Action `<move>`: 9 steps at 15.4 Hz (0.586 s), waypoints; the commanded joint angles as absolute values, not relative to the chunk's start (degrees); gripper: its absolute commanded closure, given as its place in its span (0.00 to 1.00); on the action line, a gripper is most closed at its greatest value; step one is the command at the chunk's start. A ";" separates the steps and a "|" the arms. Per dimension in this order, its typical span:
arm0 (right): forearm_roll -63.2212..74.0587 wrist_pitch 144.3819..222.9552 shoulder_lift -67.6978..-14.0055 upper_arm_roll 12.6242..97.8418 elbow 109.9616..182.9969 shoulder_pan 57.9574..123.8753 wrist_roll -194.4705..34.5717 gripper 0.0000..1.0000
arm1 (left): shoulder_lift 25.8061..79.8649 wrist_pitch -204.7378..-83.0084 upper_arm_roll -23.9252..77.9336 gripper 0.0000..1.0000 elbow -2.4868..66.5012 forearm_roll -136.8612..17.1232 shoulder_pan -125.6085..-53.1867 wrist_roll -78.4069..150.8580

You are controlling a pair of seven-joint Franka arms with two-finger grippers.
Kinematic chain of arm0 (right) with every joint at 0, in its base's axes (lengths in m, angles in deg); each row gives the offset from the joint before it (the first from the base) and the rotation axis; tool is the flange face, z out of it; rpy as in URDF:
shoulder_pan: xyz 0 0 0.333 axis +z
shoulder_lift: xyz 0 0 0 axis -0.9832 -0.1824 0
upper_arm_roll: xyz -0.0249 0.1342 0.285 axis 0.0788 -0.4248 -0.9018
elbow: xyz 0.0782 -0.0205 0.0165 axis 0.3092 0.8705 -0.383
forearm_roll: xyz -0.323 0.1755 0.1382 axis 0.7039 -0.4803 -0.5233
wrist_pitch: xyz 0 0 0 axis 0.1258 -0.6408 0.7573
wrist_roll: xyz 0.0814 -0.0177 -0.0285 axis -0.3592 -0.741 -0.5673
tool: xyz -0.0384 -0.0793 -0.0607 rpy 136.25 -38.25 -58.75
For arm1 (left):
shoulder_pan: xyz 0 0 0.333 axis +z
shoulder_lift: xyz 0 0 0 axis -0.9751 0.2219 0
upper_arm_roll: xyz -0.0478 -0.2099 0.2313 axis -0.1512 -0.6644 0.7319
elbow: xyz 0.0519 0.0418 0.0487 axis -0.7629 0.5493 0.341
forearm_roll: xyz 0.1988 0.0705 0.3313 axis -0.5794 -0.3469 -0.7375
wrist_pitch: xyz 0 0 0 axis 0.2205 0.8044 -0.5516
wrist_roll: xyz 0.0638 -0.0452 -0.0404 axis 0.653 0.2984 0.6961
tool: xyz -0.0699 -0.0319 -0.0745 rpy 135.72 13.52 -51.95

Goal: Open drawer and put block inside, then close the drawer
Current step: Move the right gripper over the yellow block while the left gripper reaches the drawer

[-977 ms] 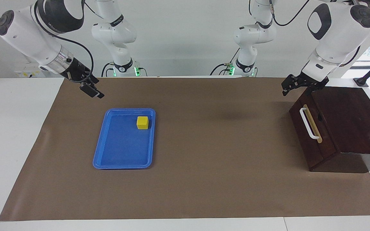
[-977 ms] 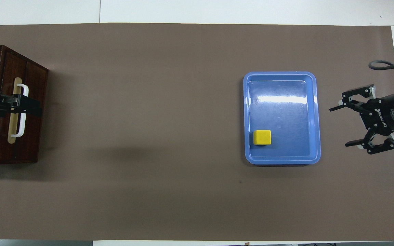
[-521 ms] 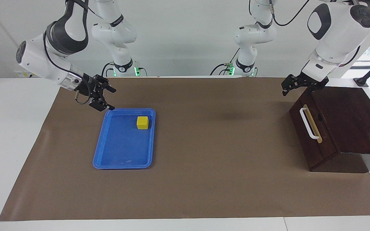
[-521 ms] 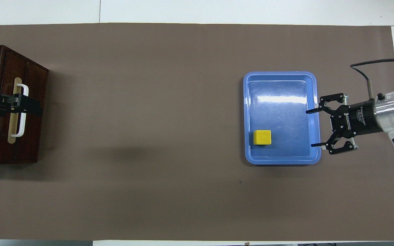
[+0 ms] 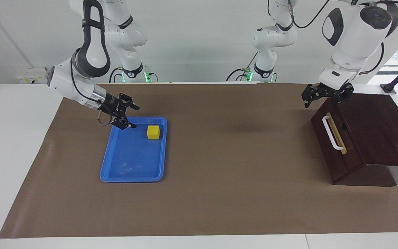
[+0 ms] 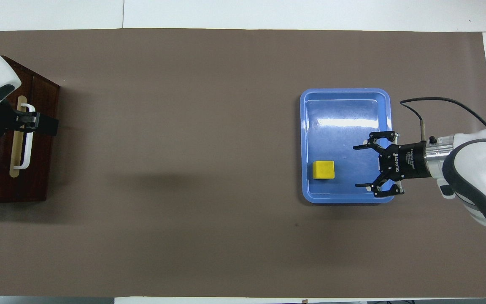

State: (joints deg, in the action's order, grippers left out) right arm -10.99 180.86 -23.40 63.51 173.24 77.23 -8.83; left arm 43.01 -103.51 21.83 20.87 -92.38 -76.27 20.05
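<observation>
Block (image 5: pixel 153 132) lies in tray (image 5: pixel 116 174) just ahead of wide-open right gripper (image 5: pixel 130 117), ready for grasping; left gripper (image 5: pixel 309 99), also wide, hangs over closed drawer (image 5: pixel 333 145).

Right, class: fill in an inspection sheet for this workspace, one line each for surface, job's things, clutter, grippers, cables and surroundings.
Surface: brown mat over a white table.
Job's things: drawer shut, white handle untouched, at the left arm's end; yellow block in the blue tray, at the tray's end nearer the robots.
Clutter: nothing seen.
Grippers: right gripper open, over the tray beside the block, not touching it; left gripper open, raised by the drawer box's top edge, holding nothing.
Cables: black cable looping from the right arm's wrist.
Surroundings: white wall, window by the left arm.
</observation>
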 commanded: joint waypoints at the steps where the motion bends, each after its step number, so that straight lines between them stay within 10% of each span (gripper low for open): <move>1: -14.96 184.36 -23.13 63.40 176.06 77.12 -14.20 0.00 | 44.61 -106.82 22.30 0.00 22.48 -98.86 -77.88 23.67; 9: -22.35 188.59 -32.62 63.40 175.09 79.84 -22.19 0.00 | 50.33 -111.65 22.30 0.00 27.57 -114.01 -81.58 34.67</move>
State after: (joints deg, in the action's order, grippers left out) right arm -20.67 187.81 -30.53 63.51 175.71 79.88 -19.13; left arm 51.63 -108.76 21.76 25.08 -112.59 -82.10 34.08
